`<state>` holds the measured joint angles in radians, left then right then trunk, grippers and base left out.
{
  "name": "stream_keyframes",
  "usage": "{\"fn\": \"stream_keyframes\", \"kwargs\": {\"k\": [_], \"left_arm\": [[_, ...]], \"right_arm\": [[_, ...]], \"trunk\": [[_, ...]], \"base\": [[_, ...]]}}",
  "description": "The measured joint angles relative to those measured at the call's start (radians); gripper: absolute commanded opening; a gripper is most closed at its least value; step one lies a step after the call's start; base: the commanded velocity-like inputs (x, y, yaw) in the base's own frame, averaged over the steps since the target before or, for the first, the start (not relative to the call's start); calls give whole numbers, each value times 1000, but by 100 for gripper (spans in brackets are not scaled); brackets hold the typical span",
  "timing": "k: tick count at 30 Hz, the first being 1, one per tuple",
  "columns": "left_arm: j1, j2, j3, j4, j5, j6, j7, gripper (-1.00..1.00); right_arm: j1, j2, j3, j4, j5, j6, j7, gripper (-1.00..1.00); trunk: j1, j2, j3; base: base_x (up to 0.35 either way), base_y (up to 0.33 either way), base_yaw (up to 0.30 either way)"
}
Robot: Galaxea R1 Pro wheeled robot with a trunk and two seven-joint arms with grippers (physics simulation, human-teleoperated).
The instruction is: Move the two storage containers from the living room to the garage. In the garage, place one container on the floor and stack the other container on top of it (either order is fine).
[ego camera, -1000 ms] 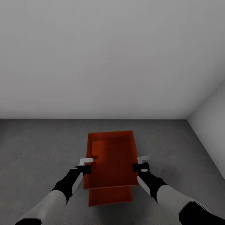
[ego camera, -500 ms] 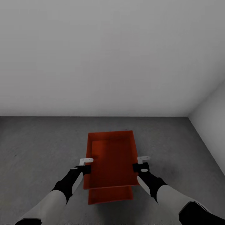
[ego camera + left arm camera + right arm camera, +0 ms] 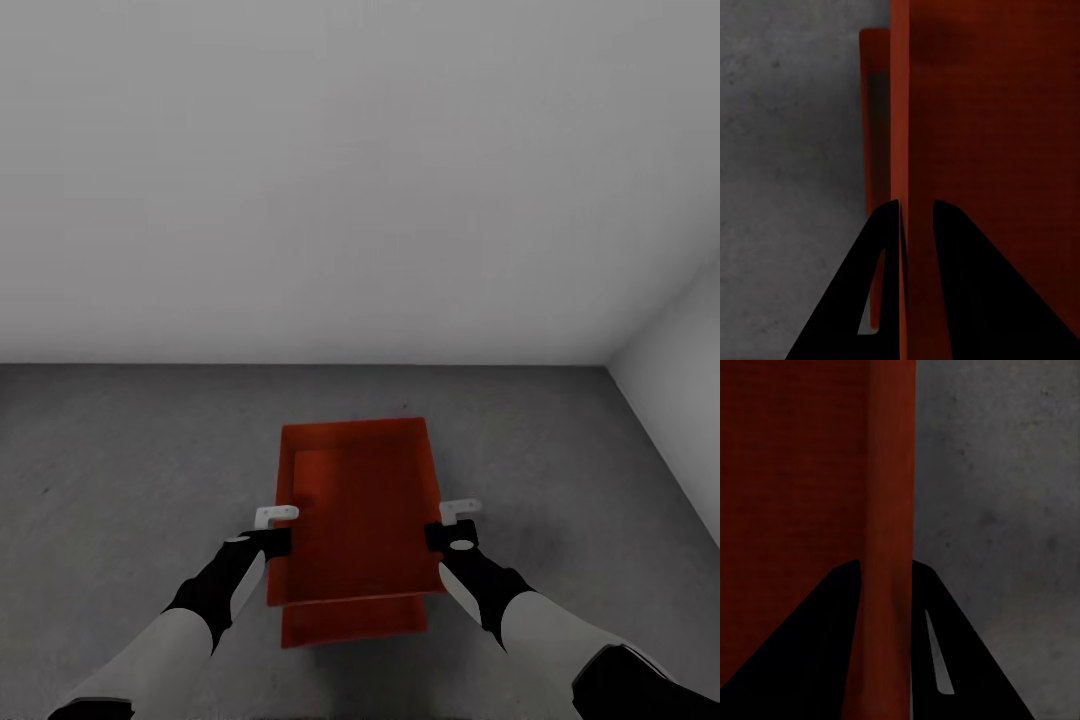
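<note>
Head view has both arms out front, carrying the upper bin point(image 3: 360, 510) between them over the garage floor point(image 3: 130, 470). Left gripper point(image 3: 275, 520) is clamped on the bin's left wall, and the left wrist view confirms it, fingers point(image 3: 945, 285) straddling that wall. Right gripper point(image 3: 458, 515) pinches the opposite wall the same way. Below the grippers and a touch nearer the robot, the lower bin point(image 3: 350, 622) peeks out on the concrete. Risk here: the two bins look offset, so letting go now could land the carried one on the lower rim, tilted, or one-sided release could twist it.
</note>
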<state>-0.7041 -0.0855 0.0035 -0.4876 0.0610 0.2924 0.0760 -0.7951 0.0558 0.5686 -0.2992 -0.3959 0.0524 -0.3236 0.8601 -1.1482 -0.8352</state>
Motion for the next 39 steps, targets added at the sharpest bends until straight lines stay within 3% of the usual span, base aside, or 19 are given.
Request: {"fn": "stream_keyframes", "kwargs": {"k": [26,39], "left_arm": [[0,0,0,0,0,0,0,-100],[0,0,-1,-5,-3,1,0,-100]], "right_arm": [[0,0,0,0,0,0,0,-100],[0,0,-1,0,-1,-4,0,-100]], "trunk": [[100,-182,-122],[100,-182,-136]], "base": [[0,0,0],[0,0,0]]}}
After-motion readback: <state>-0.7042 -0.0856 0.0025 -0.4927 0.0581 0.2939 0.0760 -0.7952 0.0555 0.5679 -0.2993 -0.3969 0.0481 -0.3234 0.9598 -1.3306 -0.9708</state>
